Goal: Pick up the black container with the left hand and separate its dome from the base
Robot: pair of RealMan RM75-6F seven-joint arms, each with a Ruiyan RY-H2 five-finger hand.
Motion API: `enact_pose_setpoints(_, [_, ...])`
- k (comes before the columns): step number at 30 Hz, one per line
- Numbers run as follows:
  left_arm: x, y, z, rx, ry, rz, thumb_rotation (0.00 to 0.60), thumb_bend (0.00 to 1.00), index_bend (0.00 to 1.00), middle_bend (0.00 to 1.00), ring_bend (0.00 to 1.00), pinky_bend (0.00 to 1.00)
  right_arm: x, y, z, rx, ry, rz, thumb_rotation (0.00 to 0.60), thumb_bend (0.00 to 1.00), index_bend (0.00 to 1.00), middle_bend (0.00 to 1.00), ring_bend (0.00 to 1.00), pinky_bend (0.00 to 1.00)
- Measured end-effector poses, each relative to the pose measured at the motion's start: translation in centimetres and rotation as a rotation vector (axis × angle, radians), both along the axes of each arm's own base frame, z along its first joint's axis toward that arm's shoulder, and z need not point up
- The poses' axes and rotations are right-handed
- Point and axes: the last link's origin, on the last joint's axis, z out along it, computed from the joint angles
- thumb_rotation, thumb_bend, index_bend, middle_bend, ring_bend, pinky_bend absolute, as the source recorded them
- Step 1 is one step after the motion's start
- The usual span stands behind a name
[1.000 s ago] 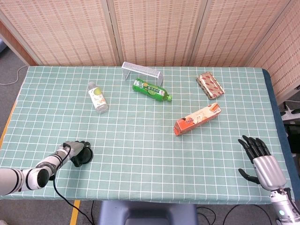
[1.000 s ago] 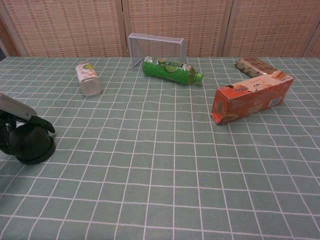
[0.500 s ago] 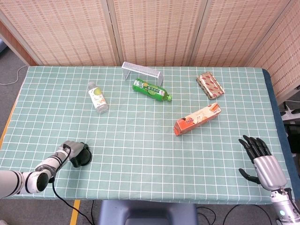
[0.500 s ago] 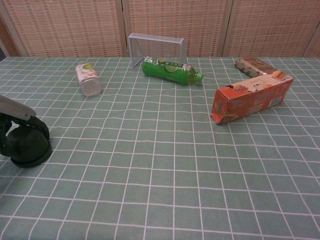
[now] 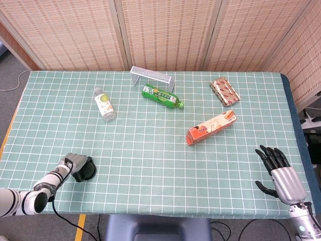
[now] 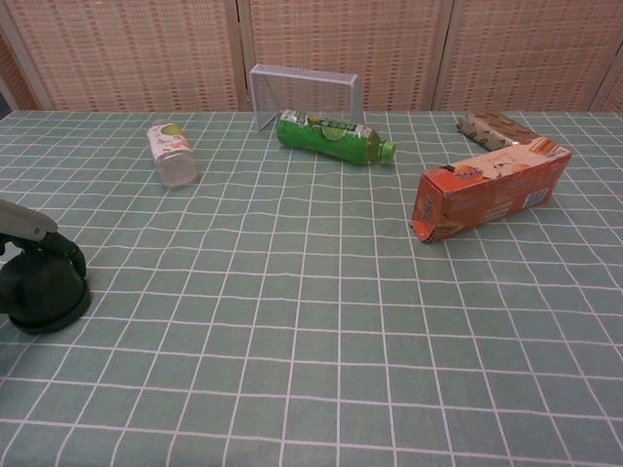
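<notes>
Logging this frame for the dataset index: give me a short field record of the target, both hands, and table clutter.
target: black domed container, upright on the table's near left, dome on base
left robot hand: fingers wrapped on the container
right robot hand: fingers spread, holding nothing, at the near right edge
clutter: green plastic bottle, clear bottle, orange carton, all lying down; foil snack pack; wire rack

the left arm [image 5: 30, 193] is white with black bands at the joints, and a thin black cable runs along it and loops below the wrist. the left hand [image 5: 75, 166] has a silver-grey back and dark fingers. the right hand [image 5: 281, 175] has a ribbed silver back, glossy black fingers [image 5: 271, 154] and a grey wrist.
</notes>
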Motion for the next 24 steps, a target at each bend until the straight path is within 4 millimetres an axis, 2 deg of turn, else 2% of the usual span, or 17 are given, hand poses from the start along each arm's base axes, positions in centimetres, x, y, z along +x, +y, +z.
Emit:
enact_pose_setpoints(5, [0.2, 0.1, 0.4, 0.026, -0.033, -0.006, 0.600, 0.39, 0.64, 0.62, 0.57, 0.78, 0.0, 0.0, -0.1, 0.002, 0.000, -0.002, 0.600, 0.17, 0.00, 0.00, 0.00, 0.00])
enact_pose_setpoints(10, [0.6, 0.0, 0.6, 0.054, -0.111, 0.008, 0.600, 0.53, 0.76, 0.70, 0.63, 0.83, 0.0, 0.0, 0.0, 0.002, 0.000, -0.001, 0.600, 0.17, 0.00, 0.00, 0.00, 0.00])
enact_pose_setpoints(17, [1.0, 0.0, 0.9, 0.091, -0.252, 0.029, 0.600, 0.58, 0.81, 0.75, 0.68, 0.88, 0.0, 0.0, 0.0, 0.001, -0.001, -0.003, 0.600, 0.17, 0.00, 0.00, 0.00, 0.00])
enact_pose_setpoints(20, [1.4, 0.2, 1.2, 0.133, -0.359, 0.071, 0.600, 0.68, 0.82, 0.77, 0.69, 0.89, -0.1, 0.0, 0.1, -0.002, -0.001, -0.004, 0.600, 0.17, 0.00, 0.00, 0.00, 0.00])
enact_pose_setpoints(24, [1.9, 0.3, 1.6, 0.208, -0.545, 0.152, 0.600, 0.73, 0.84, 0.79, 0.71, 0.91, -0.1, 0.0, 0.1, 0.000, 0.000, -0.005, 0.600, 0.17, 0.00, 0.00, 0.00, 0.00])
